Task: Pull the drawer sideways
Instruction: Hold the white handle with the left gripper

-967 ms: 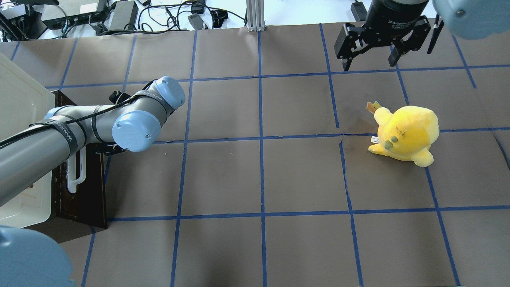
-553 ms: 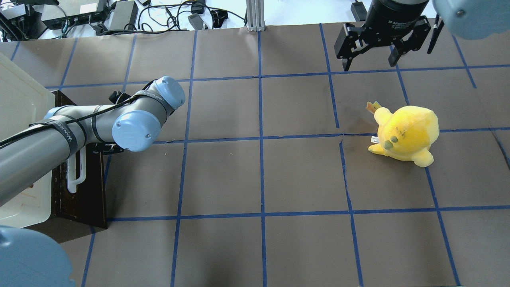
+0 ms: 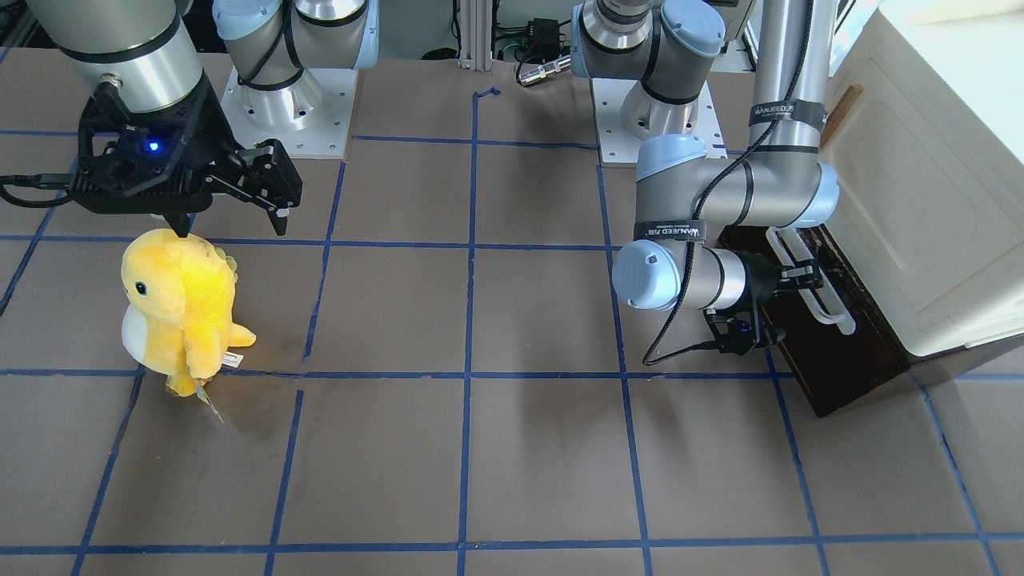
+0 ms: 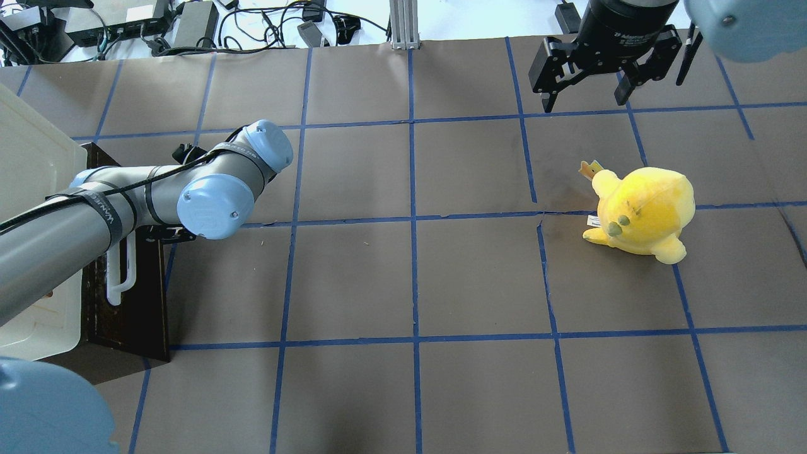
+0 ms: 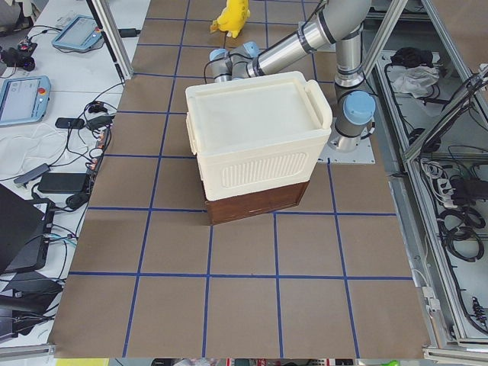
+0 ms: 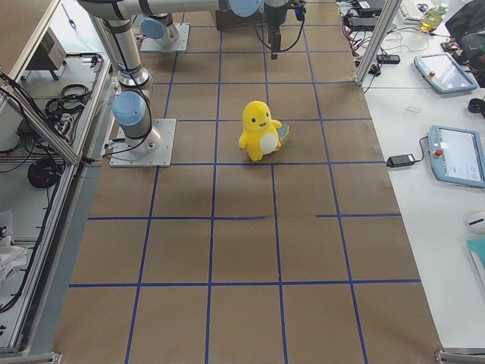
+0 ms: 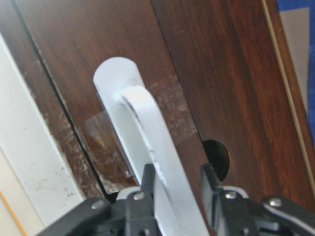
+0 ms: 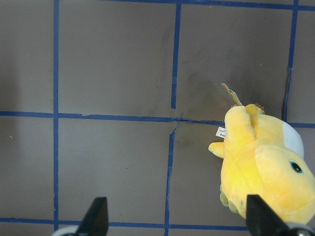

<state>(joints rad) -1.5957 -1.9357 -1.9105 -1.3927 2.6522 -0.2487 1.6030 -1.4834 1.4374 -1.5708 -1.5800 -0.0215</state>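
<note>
The drawer (image 3: 808, 352) sits under the cream cabinet (image 3: 920, 200), its dark brown front (image 4: 135, 302) facing the table's middle. Its long white bar handle (image 3: 824, 300) also shows in the overhead view (image 4: 118, 277) and close up in the left wrist view (image 7: 142, 123). My left gripper (image 7: 176, 196) is closing on this handle, one finger on each side; it also shows in the front-facing view (image 3: 800, 276). My right gripper (image 4: 586, 94) is open and empty, above the table beyond the plush, its fingertips (image 8: 98, 214) wide apart.
A yellow plush toy (image 4: 643, 211) stands on the right half of the table, also in the front-facing view (image 3: 180, 304). The cream cabinet (image 5: 259, 145) fills the table's left end. Cables and boxes (image 4: 189, 25) lie beyond the far edge.
</note>
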